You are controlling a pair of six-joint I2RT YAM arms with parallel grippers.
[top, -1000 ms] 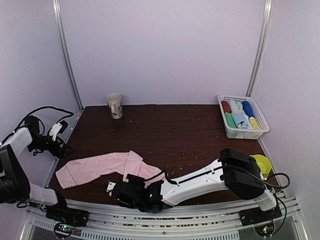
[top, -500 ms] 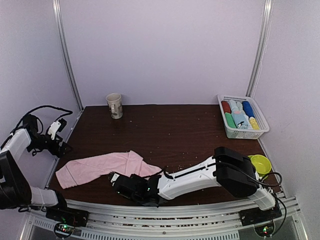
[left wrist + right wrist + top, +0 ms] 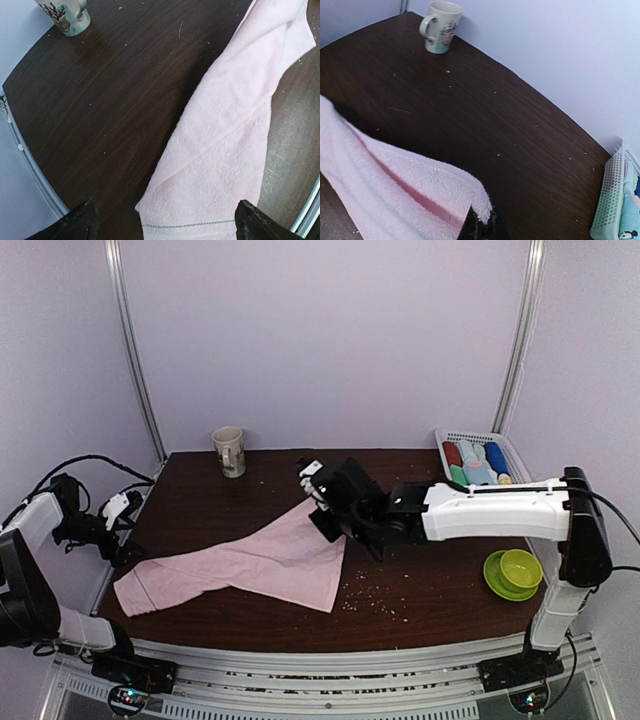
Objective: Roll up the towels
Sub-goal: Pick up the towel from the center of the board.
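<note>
My right claw [image 3: 320, 502] is clenched on one corner of the pink towel [image 3: 270, 560], and in its wrist view the fluffy edge sits pinched between my dark fingers at the bottom of the frame. That corner is lifted off the surface [image 3: 230, 510] near the middle. From there the cloth slopes down toward the near left, spreading into a loose, partly folded sheet. Its far end lies flat close to the left edge of the surface. My left claw [image 3: 122, 512] hangs at that left edge with its fingers spread wide and nothing between them. Its camera looks down on the towel's hemmed end, which lies on the dark wood below and between the two fingertips. I cannot tell how high above the cloth it hovers. A patterned mug [image 3: 229, 451] stands upright at the back left, well apart from the towel. At the back right, the white slatted basket [image 3: 478, 508] holds several rolled cloths [image 3: 476, 464] in red, green, blue and pale blue, partly hidden behind my right arm. A lime green cup on a matching saucer [image 3: 512, 571] sits near the right edge, and pale crumbs [image 3: 375, 595] are scattered just beside the towel's near right corner.
</note>
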